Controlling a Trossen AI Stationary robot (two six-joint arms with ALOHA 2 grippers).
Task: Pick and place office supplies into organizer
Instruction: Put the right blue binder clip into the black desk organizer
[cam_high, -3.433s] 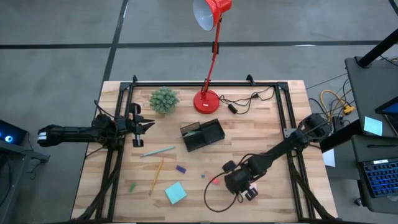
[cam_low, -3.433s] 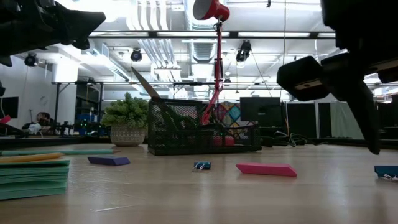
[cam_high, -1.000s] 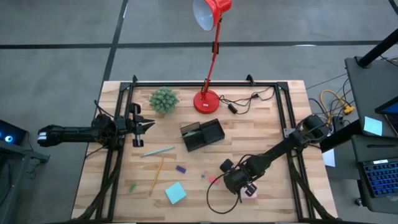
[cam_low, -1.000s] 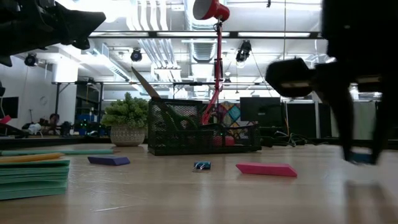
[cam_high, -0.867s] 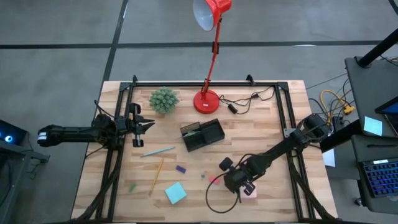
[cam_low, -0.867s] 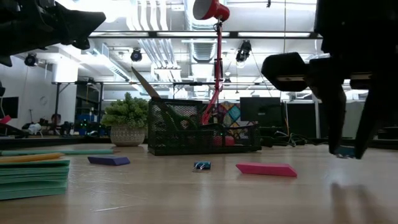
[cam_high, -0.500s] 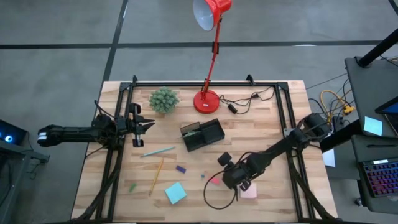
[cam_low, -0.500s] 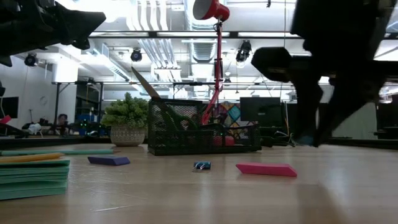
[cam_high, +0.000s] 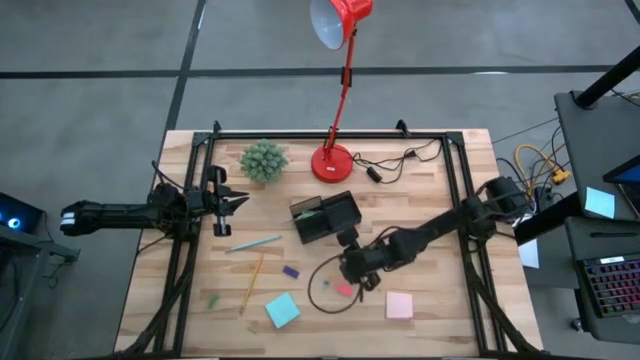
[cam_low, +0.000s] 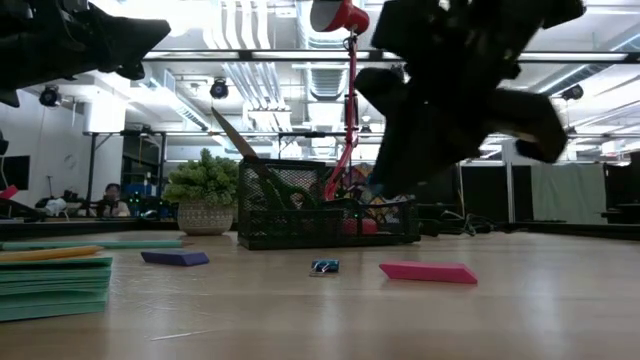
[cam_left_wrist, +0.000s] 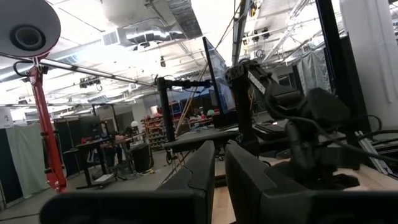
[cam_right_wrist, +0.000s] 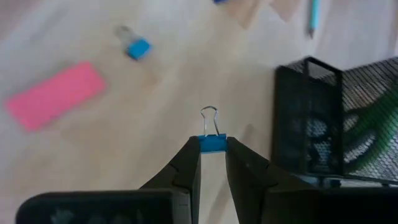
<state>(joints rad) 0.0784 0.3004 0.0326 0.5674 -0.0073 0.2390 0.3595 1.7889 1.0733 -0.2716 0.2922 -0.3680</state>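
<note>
**Binder clip in transit to organizer**

Blue binder clip (cam_right_wrist: 212, 143) is pinched between the right gripper (cam_right_wrist: 212, 157) fingertips, wire loop sticking out, lifted off the table. In the high view the gripper (cam_high: 352, 268) sits centre frame, just below-right of the organizer (cam_high: 325, 217). Carry step, I'd say. Next: move over a compartment, lower, release. Red eraser (cam_high: 347, 290) stays on the table below it. Left gripper (cam_high: 228, 201) waits at the left edge, fingers nearly closed, holding nothing.

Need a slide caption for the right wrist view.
Right gripper carrying a blue binder clip toward the black mesh organizer.
</note>
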